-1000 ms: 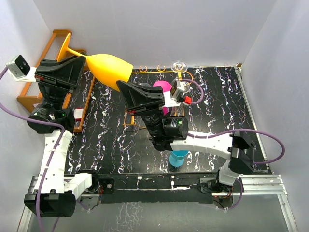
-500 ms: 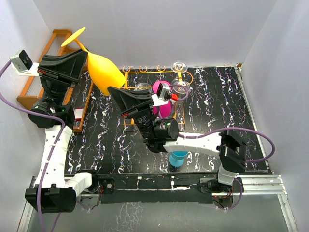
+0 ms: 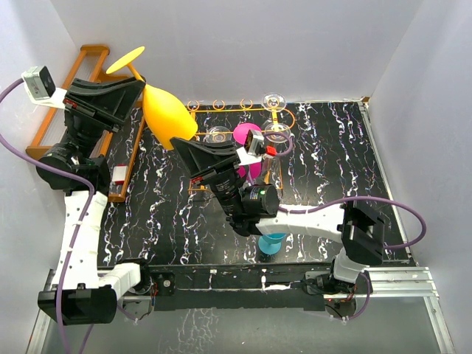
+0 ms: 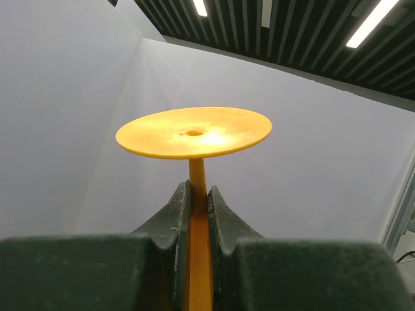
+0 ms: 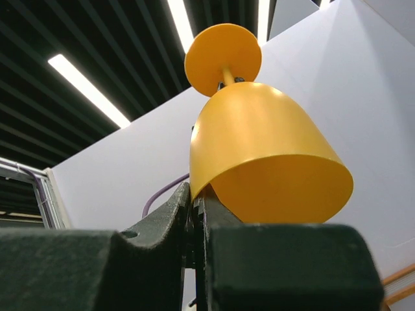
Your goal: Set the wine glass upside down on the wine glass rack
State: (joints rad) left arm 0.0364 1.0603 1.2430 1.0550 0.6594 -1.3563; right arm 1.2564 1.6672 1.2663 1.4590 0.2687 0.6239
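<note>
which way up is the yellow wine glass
Upside down, tilted: wine glass foot up, bowl mouth down, stem pinched in left gripper.

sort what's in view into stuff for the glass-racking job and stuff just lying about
Job: yellow wine glass, wire wine glass rack, left gripper, right gripper.
Lying about: wooden rack, pink glass, blue glass, clear glasses.

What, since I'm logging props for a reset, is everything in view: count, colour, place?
wine glass: one, yellow-orange, upside down, tilted, far left
wine glass rack: one, orange-gold wire, far middle
clear glasses: at least two, on that rack
pink glass: one, by the rack, partly hidden
blue glass: one, near edge, partly hidden
wooden rack: one, brown, far left
table: one, black marbled
left claw: shut on the wine glass's stem
right claw: at the bowl's rim; grip unclear
</note>
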